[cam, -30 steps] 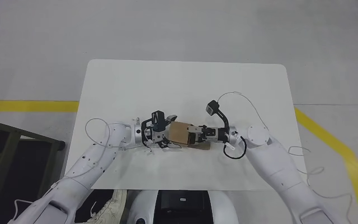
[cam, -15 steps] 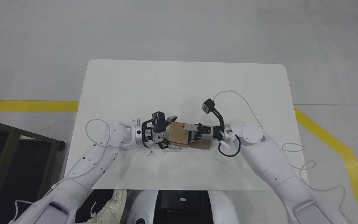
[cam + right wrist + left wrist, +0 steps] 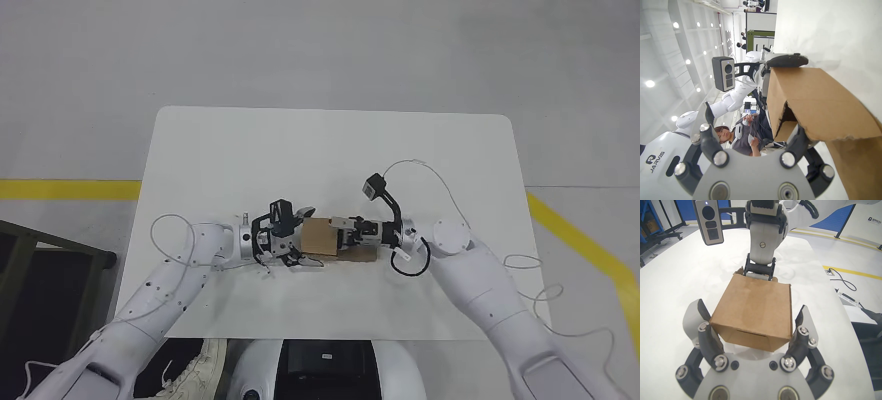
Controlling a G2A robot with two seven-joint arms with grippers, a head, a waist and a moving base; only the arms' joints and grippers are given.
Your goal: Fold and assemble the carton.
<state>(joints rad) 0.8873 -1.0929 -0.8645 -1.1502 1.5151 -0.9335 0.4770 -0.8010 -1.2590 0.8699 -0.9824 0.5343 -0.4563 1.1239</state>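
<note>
The carton [image 3: 322, 237], plain brown cardboard opened into a box shape, lies on its side on the white surface [image 3: 200, 150], directly between the two tools, which face each other from opposite ends. The left tool [image 3: 752, 309] is open around the end of the carton nearest it. Its two fingers straddle that open end, one dark pad [image 3: 703, 311] against one side wall and the other against the opposite wall, so the carton sits straight ahead of the tool's palm and fills the space between the fingers. In this view the open mouth of the carton faces the palm, and the top panel runs away from it toward the other arm. The right tool [image 3: 753, 121] meets the far end of the carton with its fingers spread wide. One finger [image 3: 797, 135] is tucked into the opening at that end, under the edge of a rough-edged flap [image 3: 853, 162] that juts out toward the tool's palm and off to that finger's side. The other finger [image 3: 709, 115] stands free in the air, well clear of the cardboard, gripping nothing.
</note>
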